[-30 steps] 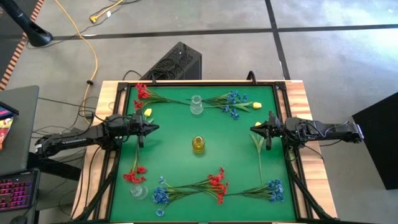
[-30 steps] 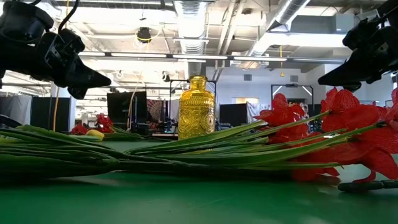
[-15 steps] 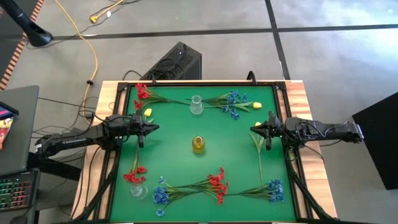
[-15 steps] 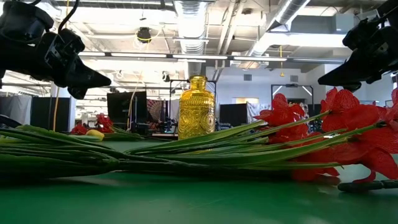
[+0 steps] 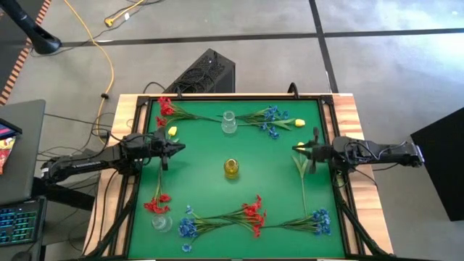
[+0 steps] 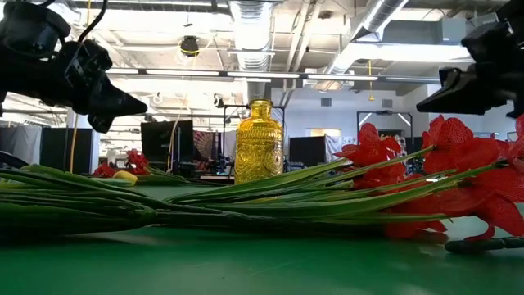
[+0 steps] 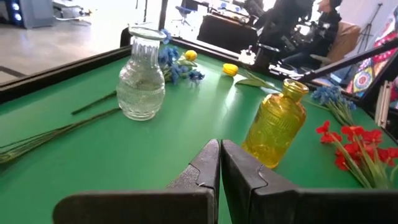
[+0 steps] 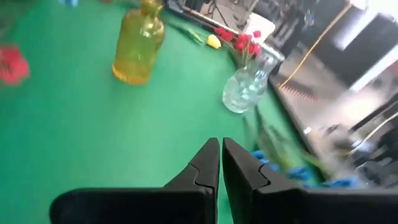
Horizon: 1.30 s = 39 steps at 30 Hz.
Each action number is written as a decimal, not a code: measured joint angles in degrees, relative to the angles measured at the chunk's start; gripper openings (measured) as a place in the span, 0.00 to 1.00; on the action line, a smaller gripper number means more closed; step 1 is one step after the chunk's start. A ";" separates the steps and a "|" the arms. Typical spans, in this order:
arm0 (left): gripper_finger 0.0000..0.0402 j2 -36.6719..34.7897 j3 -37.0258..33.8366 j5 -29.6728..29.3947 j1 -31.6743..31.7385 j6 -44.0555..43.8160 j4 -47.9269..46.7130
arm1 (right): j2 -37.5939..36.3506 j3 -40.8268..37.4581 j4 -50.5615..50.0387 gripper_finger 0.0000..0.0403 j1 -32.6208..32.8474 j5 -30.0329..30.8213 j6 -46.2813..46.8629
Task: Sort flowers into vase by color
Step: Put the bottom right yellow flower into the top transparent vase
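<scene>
Flower sprays lie flat on the green table: red, blue and yellow heads along the far side; blue, red and blue along the near side. A yellow vase stands upright at the centre, and a clear vase stands beyond it. My left gripper hovers shut at the left edge and points at the yellow vase. My right gripper hovers shut at the right edge, above a yellow flower's stem. Neither holds anything.
A second clear vase stands at the near left corner, beside a red spray. A raised dark rim frames the table. Bare green surface lies around the yellow vase, between the two grippers.
My right gripper has rolled about the line it points along and has stayed in place and shut. The flowers and vases have not moved.
</scene>
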 joint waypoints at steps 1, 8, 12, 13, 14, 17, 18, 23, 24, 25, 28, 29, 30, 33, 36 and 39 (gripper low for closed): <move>0.00 0.00 0.00 -0.02 0.00 -0.37 0.08 | 0.00 0.02 0.06 0.12 0.00 0.11 -2.14; 0.00 0.00 0.02 -2.38 0.00 -2.29 4.53 | 0.02 0.00 4.02 0.12 0.00 -4.13 -5.21; 0.00 0.00 0.02 -2.40 0.00 -1.44 10.25 | 0.04 0.00 11.91 0.12 0.07 -6.14 1.63; 0.00 0.10 0.02 -2.42 0.04 -1.43 11.36 | 0.04 0.00 13.98 0.12 0.12 -6.88 5.50; 0.00 0.29 0.02 -2.67 0.09 -1.36 12.39 | 0.04 0.00 16.01 0.12 0.15 -7.20 9.30; 0.00 1.11 0.41 -4.68 0.15 -0.77 13.64 | 0.08 0.00 22.02 0.12 -0.04 -4.43 15.25; 0.00 1.76 0.91 -5.35 0.15 -0.25 13.77 | 0.27 0.00 24.55 0.12 -0.19 -2.84 15.60; 0.00 5.19 3.16 -7.15 0.15 2.40 14.33 | 0.47 0.00 35.03 0.12 -1.54 -2.36 17.86; 0.00 5.88 3.60 -7.16 0.15 2.74 14.24 | 0.45 0.02 35.98 0.12 -1.68 -2.33 19.66; 0.00 6.56 4.08 -7.21 0.15 3.27 14.19 | 0.45 0.02 36.58 0.12 -1.94 -2.31 21.31; 0.01 8.85 5.64 -7.30 0.15 4.96 14.43 | 0.49 0.02 37.36 0.12 -2.61 -2.18 23.89; 0.02 9.57 5.98 -7.30 0.15 5.42 14.31 | 0.47 0.02 37.35 0.12 -2.77 -2.12 24.97; 0.03 10.31 6.28 -7.29 0.15 5.92 14.31 | 0.56 0.02 37.08 0.12 -2.95 -2.11 26.55; 0.09 12.45 7.00 -7.30 0.15 7.00 14.36 | 2.38 0.29 35.88 0.12 -3.37 -2.09 31.65; 0.16 14.93 7.96 -7.28 0.15 7.05 14.35 | 6.25 3.32 30.49 0.12 -3.39 -1.35 36.91; 0.24 17.59 9.46 -7.15 -0.05 7.03 14.31 | 11.67 8.33 22.40 0.12 -3.39 -1.18 42.71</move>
